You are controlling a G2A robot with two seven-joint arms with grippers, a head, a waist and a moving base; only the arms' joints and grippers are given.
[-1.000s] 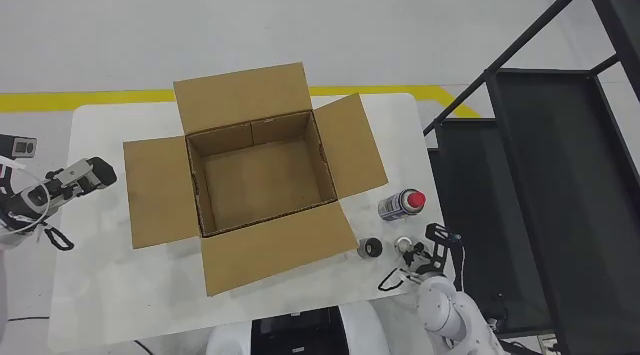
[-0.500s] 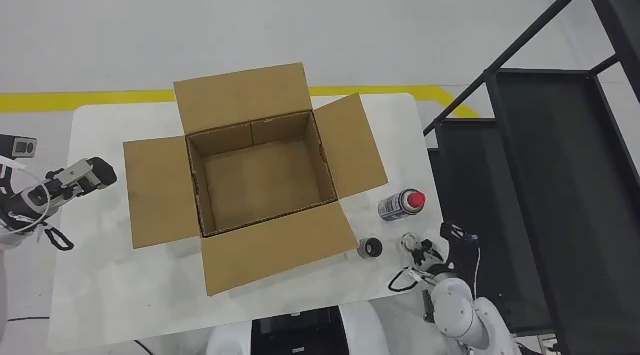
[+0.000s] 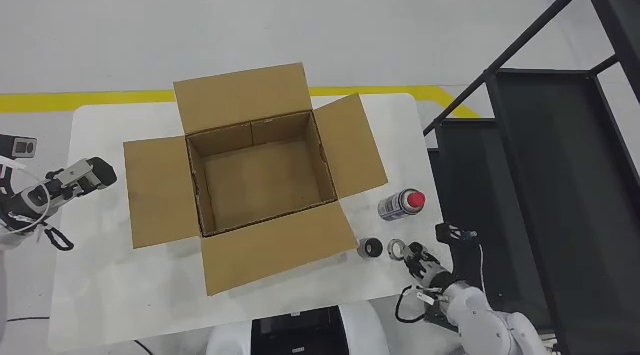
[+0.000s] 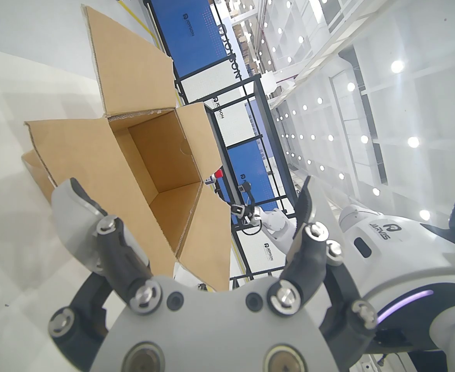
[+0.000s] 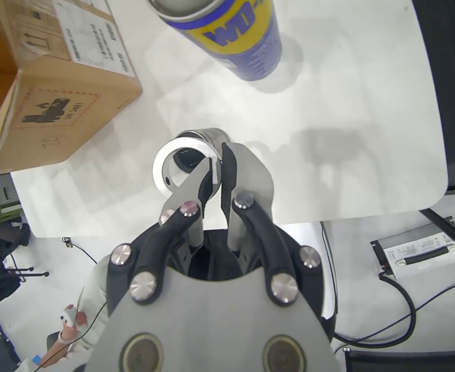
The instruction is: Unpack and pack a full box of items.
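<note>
Right gripper [image 5: 216, 161]: fingers pressed on the wall of a metal ring [image 5: 160, 168], one inside the bore, one outside.
Ring position: near the table's [image 3: 385, 120] front right corner. Whether it touches the surface cannot be told.
Ring axis: the bore faces roughly upward in the top view, so the ring lies flat in the pinch.
Cardboard box [image 3: 262, 180]: open, flaps spread, nothing seen inside. It lies to the left of the ring and farther from the robot.
Small dark cylinder [image 3: 370, 248]: just beside the ring, on the box side.
Spray can [image 3: 400, 204]: upright, just beyond the ring, apart from it.
Left gripper [image 4: 188, 195]: fingers spread, empty, past the box's left flap, well apart from the ring.
Nearer arm: right.
Assessment: packing the ring would likely mean lifting it clear of the cylinder and the near flap.
</note>
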